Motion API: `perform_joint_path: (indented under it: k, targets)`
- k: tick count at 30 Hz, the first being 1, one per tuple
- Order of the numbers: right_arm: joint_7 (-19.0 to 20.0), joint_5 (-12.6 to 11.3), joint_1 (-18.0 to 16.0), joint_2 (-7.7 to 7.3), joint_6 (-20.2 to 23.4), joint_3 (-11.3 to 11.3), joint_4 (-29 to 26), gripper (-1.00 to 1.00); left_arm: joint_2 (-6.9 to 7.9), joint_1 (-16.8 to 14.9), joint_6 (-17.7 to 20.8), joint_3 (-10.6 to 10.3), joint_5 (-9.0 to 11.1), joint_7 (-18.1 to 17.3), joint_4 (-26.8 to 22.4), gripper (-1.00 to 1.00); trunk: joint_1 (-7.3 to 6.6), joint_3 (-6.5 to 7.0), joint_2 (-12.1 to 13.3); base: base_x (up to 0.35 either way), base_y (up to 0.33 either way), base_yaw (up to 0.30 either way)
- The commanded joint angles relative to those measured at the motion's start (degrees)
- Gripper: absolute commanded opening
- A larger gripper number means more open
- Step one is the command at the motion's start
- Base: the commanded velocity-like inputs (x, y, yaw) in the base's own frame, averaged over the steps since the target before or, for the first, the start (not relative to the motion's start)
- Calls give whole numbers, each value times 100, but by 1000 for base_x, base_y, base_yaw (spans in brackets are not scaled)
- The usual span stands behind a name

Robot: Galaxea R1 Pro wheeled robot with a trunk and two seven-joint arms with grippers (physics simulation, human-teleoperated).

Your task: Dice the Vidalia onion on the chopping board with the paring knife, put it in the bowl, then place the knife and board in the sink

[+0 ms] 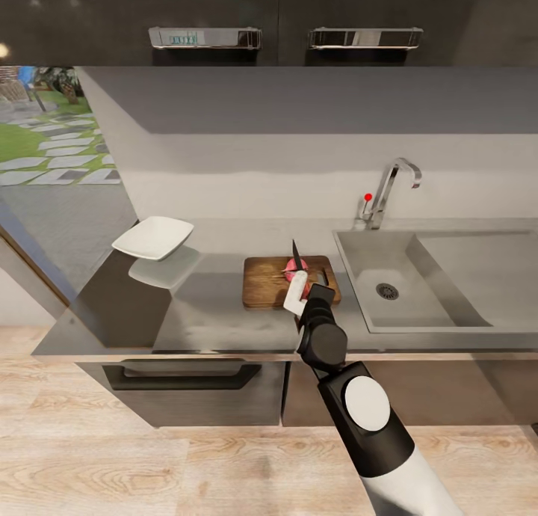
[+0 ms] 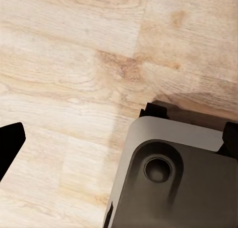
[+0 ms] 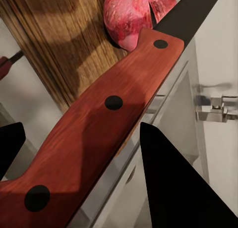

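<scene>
Right gripper (image 1: 297, 292) clamped on paring knife (image 3: 99, 119), blade over Vidalia onion (image 1: 290, 268) on chopping board (image 1: 265, 280); risk: round bulb rolling away under an off-centre cut.

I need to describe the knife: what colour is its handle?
Reddish-brown wood with three dark rivets; the knife handle shows best in the right wrist view.

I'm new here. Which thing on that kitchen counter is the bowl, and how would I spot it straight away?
Start at the grey sink with its chrome faucet, then follow the grey countertop leftward past the brown chopping board. Near the counter's far left end sits the bowl. It is the only white, shallow, squarish dish there, with rounded corners and nothing in it.
</scene>
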Motion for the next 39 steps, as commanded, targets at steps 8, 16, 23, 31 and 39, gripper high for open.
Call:
perform_joint_path:
  k: [8, 16, 23, 31, 39]
  targets:
    - [60, 61, -6, 0, 8, 28, 38, -100, 1, -2, -20, -50, 40, 23, 1, 100, 1, -6, -4, 0, 0, 0]
    - [67, 54, -6, 0, -89, 30, 58, -100, 1, -2, -21, -50, 40, 22, 1, 100, 1, -6, -4, 0, 0, 0]
    - [73, 51, -6, 0, -223, 25, 78, -100, 1, -2, -21, -50, 40, 25, 1, 100, 1, -6, -4, 0, 0, 0]
    - [247, 44, -6, 0, -239, 25, 81, -100, 1, -2, -23, -50, 40, 22, 1, 100, 1, -6, -4, 0, 0, 0]
    - [312, 43, -6, 0, -240, 17, 82, -100, 1, -2, -22, -50, 40, 27, 1, 100, 1, -6, -4, 0, 0, 0]
